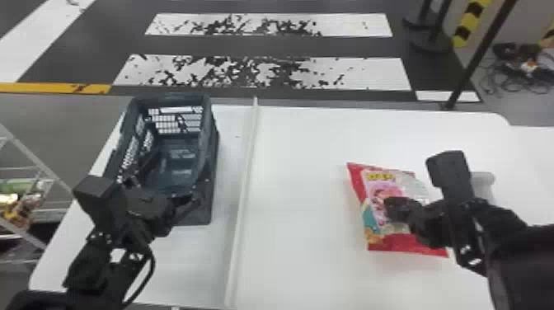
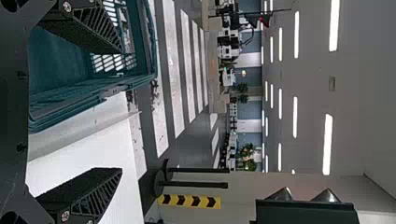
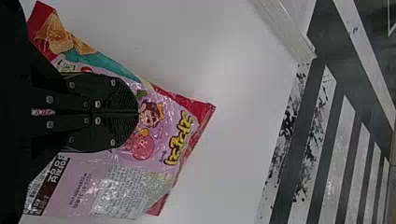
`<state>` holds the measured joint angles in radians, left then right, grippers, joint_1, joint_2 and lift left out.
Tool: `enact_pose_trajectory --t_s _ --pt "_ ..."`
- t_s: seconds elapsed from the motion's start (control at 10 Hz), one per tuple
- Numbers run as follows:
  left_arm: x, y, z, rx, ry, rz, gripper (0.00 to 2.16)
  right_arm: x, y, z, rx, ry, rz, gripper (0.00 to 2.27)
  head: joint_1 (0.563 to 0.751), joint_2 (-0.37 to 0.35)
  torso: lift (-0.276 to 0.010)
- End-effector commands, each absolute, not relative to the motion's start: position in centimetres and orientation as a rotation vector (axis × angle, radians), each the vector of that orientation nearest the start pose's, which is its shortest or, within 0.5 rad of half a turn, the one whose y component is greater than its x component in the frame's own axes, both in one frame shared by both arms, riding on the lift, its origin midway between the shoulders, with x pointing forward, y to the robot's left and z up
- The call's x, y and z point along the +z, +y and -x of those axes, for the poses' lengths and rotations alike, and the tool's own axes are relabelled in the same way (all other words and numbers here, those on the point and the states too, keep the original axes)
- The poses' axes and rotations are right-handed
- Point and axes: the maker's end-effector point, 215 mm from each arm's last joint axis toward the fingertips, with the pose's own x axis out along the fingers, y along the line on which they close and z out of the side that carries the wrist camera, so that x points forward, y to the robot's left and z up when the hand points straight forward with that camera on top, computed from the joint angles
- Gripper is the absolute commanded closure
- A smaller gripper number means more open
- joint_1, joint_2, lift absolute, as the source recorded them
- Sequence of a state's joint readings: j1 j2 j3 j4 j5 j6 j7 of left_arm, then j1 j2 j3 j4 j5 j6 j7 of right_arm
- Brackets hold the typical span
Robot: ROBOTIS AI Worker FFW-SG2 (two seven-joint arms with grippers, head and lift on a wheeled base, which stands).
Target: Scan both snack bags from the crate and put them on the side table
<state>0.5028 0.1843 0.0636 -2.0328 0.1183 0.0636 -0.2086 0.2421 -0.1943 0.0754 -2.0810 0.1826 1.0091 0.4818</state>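
Observation:
A red and pink snack bag (image 1: 375,231) is held at a slant above the right part of the white table. Across its middle, my right gripper (image 1: 387,206) is shut on the bag; in the right wrist view the gripper's (image 3: 137,112) fingers meet over the printed front of the snack bag (image 3: 180,135). The dark blue-green crate (image 1: 212,136) stands at the table's left. My left gripper (image 1: 175,177) is at the crate's near end, open. In the left wrist view, one finger of the gripper (image 2: 121,111) overlaps the crate (image 2: 60,56), the other is over white tabletop.
A raised pale strip (image 1: 242,185) runs front to back across the table (image 1: 296,264), right of the crate. A light grey object (image 1: 483,185) is partly behind the right wrist. A wire rack (image 1: 37,167) with colourful packages stands left of the table.

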Motion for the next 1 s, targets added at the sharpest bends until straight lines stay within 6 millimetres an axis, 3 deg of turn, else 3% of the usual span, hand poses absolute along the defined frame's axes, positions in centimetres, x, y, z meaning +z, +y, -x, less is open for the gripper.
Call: enact_pose_trajectory --t_s 0.0,0.4,0.5,0.8,0.9 --pt "-36.2 23.4 -44.2 -0.236 0.109 -0.064 0.10 -50.4 -20.0 -41.0 0.408 0.824 0.172 2.25 0.695 0.043 -0.087" --pt "-36.3 23.4 -44.2 -0.236 0.112 -0.061 0.10 -53.8 -18.2 -39.9 0.432 0.837 0.194 2.25 0.695 0.058 -0.087" --pt "-36.1 23.4 -44.2 -0.236 0.105 -0.061 0.10 -53.7 -18.1 -40.0 0.430 0.829 0.197 2.25 0.695 0.060 -0.087" --pt "-36.2 23.4 -44.2 -0.236 0.107 -0.060 0.10 -46.9 -19.0 -42.3 0.377 0.705 0.207 2.25 0.695 0.063 -0.087" --pt "-36.2 23.4 -44.1 -0.236 0.108 -0.061 0.10 -45.6 -18.6 -42.7 0.381 0.679 0.208 2.25 0.695 0.059 -0.087"
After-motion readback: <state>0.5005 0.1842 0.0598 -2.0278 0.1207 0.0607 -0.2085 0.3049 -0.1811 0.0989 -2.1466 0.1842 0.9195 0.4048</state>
